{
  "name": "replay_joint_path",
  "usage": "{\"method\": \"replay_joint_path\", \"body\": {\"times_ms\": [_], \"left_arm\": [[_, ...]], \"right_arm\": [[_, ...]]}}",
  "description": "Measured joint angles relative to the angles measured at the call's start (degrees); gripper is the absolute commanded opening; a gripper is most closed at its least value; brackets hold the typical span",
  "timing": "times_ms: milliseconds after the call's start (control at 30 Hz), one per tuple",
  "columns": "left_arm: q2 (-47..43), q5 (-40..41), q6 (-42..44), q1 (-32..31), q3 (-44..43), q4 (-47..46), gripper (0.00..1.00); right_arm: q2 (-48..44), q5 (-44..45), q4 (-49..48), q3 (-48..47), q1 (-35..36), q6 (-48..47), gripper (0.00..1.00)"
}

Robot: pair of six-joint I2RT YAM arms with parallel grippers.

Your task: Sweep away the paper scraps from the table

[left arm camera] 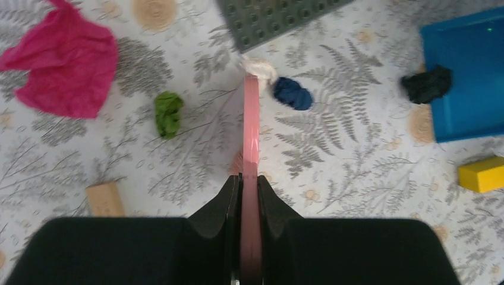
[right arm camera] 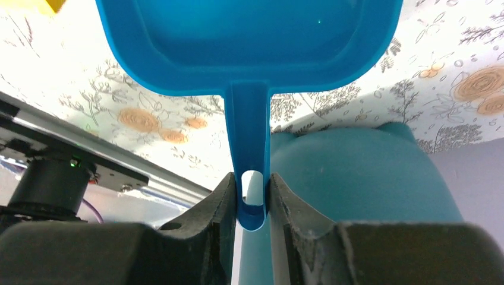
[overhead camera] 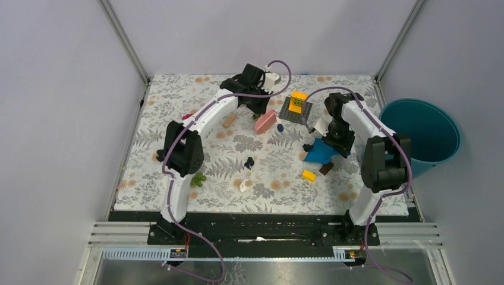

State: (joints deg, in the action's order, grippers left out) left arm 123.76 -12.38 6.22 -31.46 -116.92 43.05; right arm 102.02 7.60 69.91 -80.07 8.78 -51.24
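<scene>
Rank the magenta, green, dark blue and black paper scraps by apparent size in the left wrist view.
1. magenta scrap, clearly the largest.
2. black scrap, green scrap and dark blue scrap: nearly alike, too close to rank.

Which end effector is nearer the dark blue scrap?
Left. Left end effector is close by the dark blue scrap; right end effector is farther off, beyond the dustpan.
</scene>
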Motion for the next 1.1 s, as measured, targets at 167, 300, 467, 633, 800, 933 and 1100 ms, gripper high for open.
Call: {"method": "replay_joint_path", "body": {"times_ms": [167, 300, 467, 633, 800, 933, 1100], "left_arm": [[0.13, -3.87, 0.24, -3.26, -0.04, -0.35, 0.00], [0.13, -9.42, -0.59, -5.22, 0.48, -0.26, 0.00], [-0.87, -16.33, -3.32, -6.10, 3.58, -0.55, 0.00], [-3.67, -19.17, -5.97, -5.55, 6.62, -0.70, 0.00], [-10.58, -19.23, -6.25, -3.93, 9.51, 0.63, 0.00], [-18.12, -17.03, -4.02, -1.44, 11.82, 1.55, 0.00], [-23.19, -9.86, 0.07, 0.72, 13.68, 1.27, 0.00]], "right_arm": [[0.39, -2.69, -2.43, -1.03, 0.00, 1.09, 0.00], [0.42, -4.94, -4.96, -1.05, 0.00, 1.66, 0.00], [1.38, -8.57, -7.74, -1.03, 0.13, 3.13, 0.00], [1.68, -14.75, -10.32, 0.33, 1.16, 4.31, 0.00], [1.68, -19.61, -12.87, 2.78, 2.12, 5.46, 0.00], [1.68, -20.59, -14.14, 3.45, 2.21, 6.82, 0.00], [1.66, -20.24, -15.37, 3.52, 2.21, 9.29, 0.00]]}}
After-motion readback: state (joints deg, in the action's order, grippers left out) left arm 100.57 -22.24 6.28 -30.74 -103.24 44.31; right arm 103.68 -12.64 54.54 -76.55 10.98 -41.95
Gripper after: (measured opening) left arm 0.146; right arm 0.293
